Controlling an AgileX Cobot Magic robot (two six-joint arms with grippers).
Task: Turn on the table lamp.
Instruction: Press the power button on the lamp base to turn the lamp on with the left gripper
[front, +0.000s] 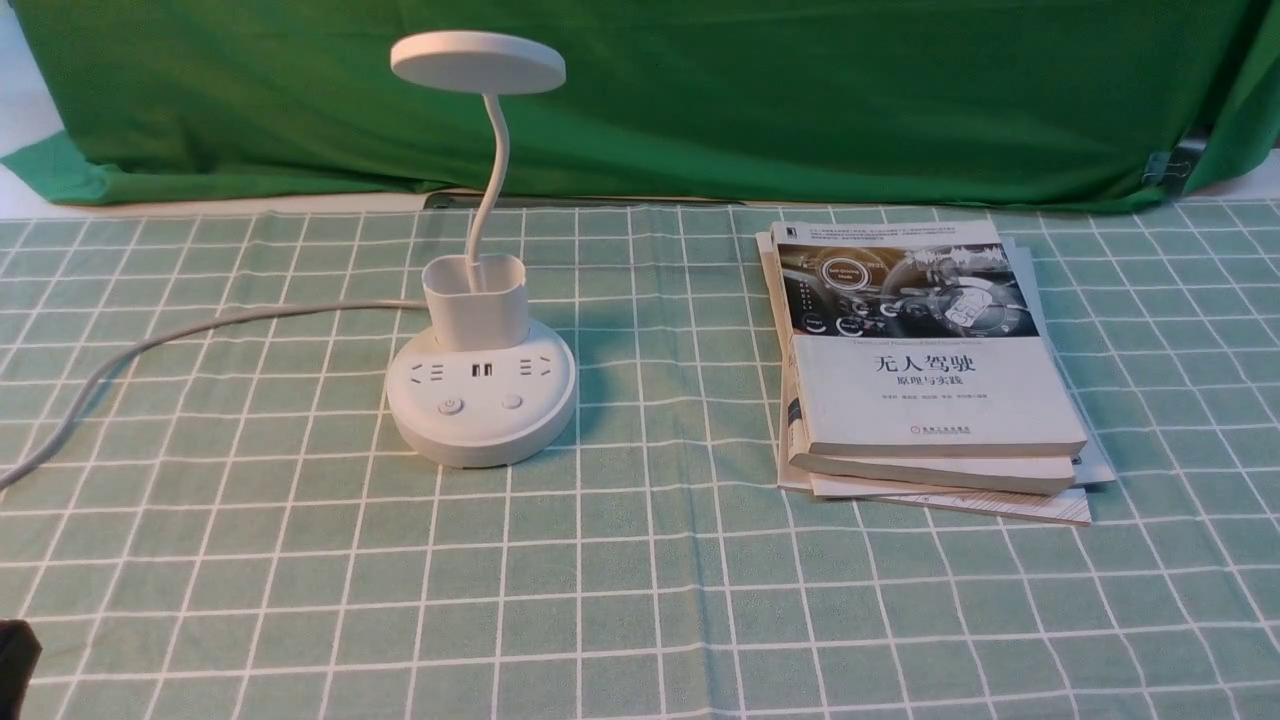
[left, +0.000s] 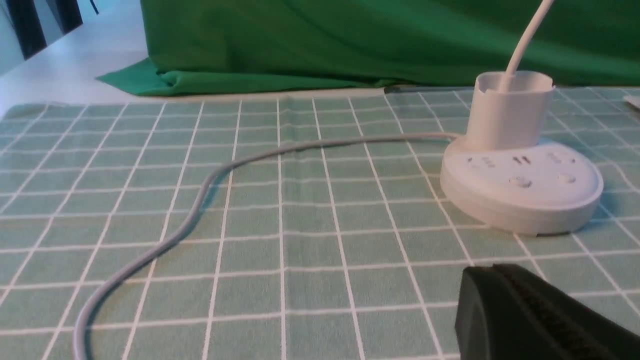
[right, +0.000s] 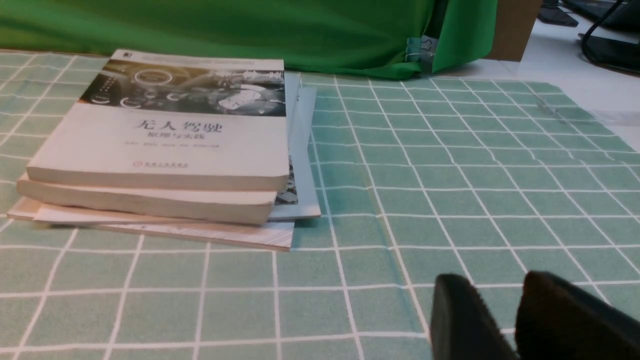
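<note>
The white table lamp (front: 480, 400) stands left of centre on the checked cloth, and its disc head (front: 478, 62) shows no glow. A thin gooseneck rises from the cup-shaped holder (front: 475, 300). Two buttons (front: 450, 406) sit on the front of the round base, below the sockets. In the left wrist view the base (left: 520, 192) lies ahead of my left gripper (left: 492, 272), which is shut on nothing and well short of the lamp. My right gripper (right: 492, 285) is open a little over bare cloth, empty, near the books.
A stack of books (front: 930, 370) lies right of the lamp. The grey cord (front: 200, 330) snakes from the base to the left edge. Green cloth (front: 700, 100) hangs behind the table. A dark part of my left arm (front: 15, 665) shows at the front-left corner.
</note>
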